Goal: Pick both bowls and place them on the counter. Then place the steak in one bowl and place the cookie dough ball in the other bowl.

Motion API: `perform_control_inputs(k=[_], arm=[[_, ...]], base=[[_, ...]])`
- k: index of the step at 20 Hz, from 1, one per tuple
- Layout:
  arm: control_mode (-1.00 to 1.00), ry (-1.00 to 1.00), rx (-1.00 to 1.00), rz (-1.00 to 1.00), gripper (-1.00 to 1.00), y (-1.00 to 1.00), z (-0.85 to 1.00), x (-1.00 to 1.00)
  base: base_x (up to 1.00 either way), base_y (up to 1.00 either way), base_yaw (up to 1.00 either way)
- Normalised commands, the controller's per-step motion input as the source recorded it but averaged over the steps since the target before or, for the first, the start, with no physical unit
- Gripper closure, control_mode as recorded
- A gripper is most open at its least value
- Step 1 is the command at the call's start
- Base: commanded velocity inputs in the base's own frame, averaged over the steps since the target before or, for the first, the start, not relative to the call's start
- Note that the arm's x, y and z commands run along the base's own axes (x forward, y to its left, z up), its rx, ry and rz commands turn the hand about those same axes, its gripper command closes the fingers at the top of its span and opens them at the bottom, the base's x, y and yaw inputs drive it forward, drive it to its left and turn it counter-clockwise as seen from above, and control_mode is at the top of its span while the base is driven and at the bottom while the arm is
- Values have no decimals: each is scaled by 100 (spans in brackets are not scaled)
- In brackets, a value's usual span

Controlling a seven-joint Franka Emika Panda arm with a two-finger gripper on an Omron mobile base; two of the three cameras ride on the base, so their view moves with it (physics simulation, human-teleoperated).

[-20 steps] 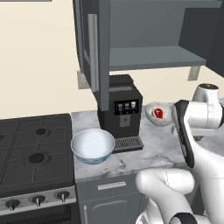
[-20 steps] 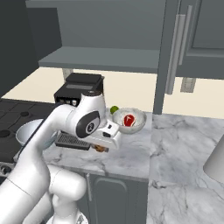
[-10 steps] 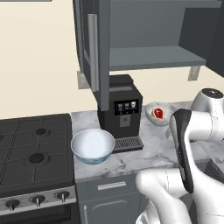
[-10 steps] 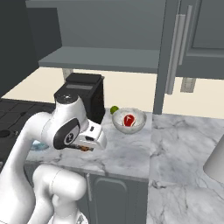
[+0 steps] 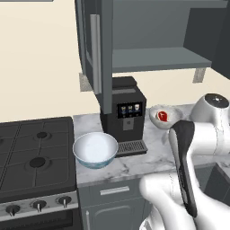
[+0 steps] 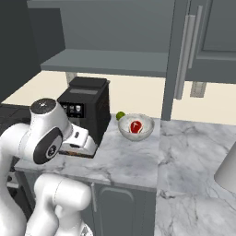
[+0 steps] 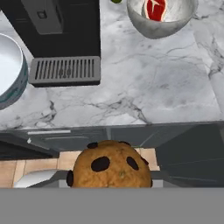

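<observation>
The claw [image 7: 111, 186] grips the cookie dough ball [image 7: 110, 165], a brown ball with dark chips that sits right at the claw in the hand view; the fingertips themselves are hidden behind the ball, so the jaws stand about half closed around it. The claw hangs off the front edge of the worktop [image 7: 144, 87], over the dark cabinet fronts and a strip of wooden floor [image 7: 17, 168] directly beneath it.

Ahead of the claw and across the marble, the grey marbled bowl [image 7: 161, 17] stands on the worktop with the steak [image 7: 154, 8] lying inside it, red with a pale rim. Just beside that bowl, on its side nearer the coffee machine, a small green thing [image 7: 116, 1] shows at the frame's edge; what it is cannot be told.

Ahead of the claw on the other side stands the black coffee machine [image 7: 57, 26], its slotted drip tray [image 7: 64, 70] facing the claw. Beyond the tray, further out to that side, the wide white bowl [image 7: 9, 72] with blue pattern rests on the worktop, empty. In the left base view this bowl [image 5: 95, 149] sits just beside the gas stove [image 5: 36, 157].
</observation>
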Motion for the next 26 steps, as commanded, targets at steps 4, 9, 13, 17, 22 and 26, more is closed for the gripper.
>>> perform_control_inputs(k=[4,9,13,17,22,26], arm=[[-100,-5,0,1,100,51,14,-16],[-100,-5,0,0,100,59,9,-10],[-100,0,0,2,100,58,2,-1],[-100,-3,1,18,100,35,-13,0],[-100,-10,5,20,100,25,-2,7],[-100,-3,12,18,100,36,-4,5]], base=[[0,0,0],[0,0,0],[0,0,0],[0,0,0],[0,0,0],[0,0,0]])
